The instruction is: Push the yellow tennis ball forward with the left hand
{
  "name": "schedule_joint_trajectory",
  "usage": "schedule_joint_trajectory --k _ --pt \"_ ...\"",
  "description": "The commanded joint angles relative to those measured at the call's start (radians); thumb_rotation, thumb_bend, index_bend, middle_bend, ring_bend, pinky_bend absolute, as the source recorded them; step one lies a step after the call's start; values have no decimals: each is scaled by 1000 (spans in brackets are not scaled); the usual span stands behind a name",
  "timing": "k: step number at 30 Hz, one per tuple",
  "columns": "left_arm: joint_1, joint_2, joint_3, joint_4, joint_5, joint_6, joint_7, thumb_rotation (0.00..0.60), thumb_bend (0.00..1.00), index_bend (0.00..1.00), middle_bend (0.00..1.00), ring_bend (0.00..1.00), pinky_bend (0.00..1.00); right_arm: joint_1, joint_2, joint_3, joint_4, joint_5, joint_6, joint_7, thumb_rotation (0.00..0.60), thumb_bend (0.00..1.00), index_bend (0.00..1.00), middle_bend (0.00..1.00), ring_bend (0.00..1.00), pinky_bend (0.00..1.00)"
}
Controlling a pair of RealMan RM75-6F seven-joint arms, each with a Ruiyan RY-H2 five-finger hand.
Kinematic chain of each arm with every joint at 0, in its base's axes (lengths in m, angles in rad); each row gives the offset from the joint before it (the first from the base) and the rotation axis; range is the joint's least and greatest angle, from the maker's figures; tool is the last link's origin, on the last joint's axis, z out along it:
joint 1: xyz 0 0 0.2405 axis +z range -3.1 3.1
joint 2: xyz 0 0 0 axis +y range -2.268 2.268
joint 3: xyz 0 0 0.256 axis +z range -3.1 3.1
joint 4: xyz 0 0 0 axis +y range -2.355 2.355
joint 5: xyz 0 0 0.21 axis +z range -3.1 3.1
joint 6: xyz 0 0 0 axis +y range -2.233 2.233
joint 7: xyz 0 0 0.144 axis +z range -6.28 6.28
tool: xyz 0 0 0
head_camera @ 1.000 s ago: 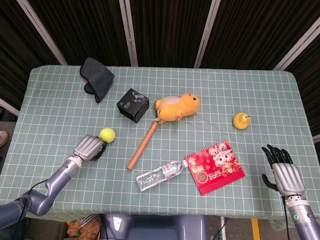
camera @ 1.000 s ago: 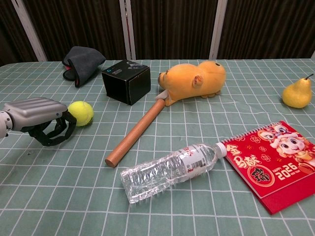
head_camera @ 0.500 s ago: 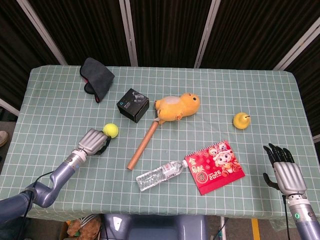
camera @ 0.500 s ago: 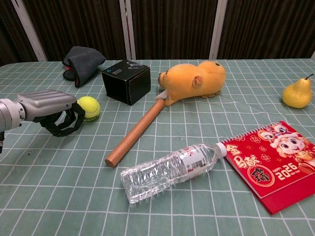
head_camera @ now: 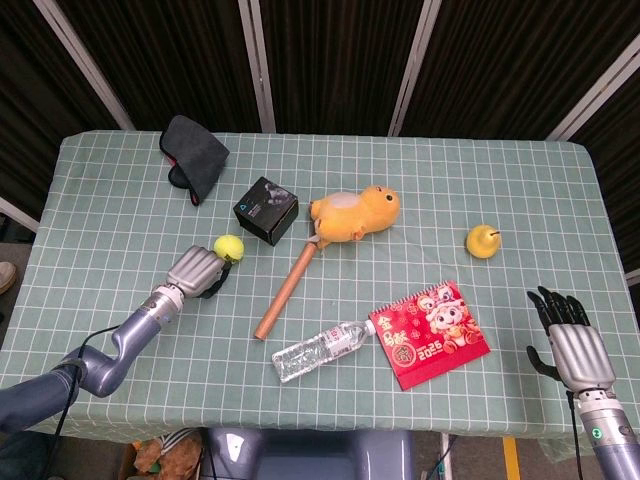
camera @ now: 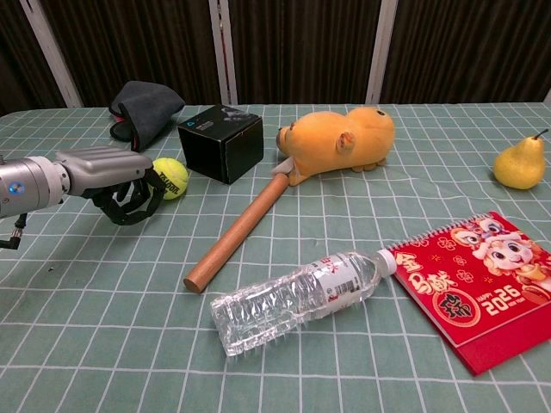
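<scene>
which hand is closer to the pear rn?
Right. The right hand sits at the table's near right corner, nearer the camera than the pear. The left hand is far across, against the tennis ball.

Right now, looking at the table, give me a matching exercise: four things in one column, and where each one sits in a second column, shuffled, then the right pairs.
Things:
1. tennis ball
2. pear
3. water bottle
4. grey cloth

Places:
A. far left corner of the table
B. alone on the right side, beyond the calendar
C. against the left robot hand, near the black box
D. lying on its side, cap towards the calendar

Pairs: 1-C, 2-B, 3-D, 4-A
</scene>
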Motion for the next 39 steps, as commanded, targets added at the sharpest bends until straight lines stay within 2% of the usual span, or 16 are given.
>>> schedule_joint_trajectory --k 1,12,23,31,39 --pt "-16 -9 -2 18 -1 -14 -18 600 457 589 734 444 479 1 4 -3 -3 -7 -2 11 600 425 0 0 0 0" --pt "-78 -46 -7 118 19 -51 -136 600 456 616 724 439 437 -3 0 -1 0 -5 10 2 600 425 0 0 0 0" --pt "-135 -102 19 258 63 -73 -255 600 457 585 693 425 423 -4 -9 5 8 15 10 -14 600 426 0 0 0 0" --pt "-163 -154 43 354 99 -48 -317 600 456 535 540 302 319 2 -11 11 12 30 0 -19 600 426 0 0 0 0" --pt "-187 -179 62 406 125 -32 -371 600 457 523 519 286 266 0 -8 9 7 23 7 -19 600 426 0 0 0 0"
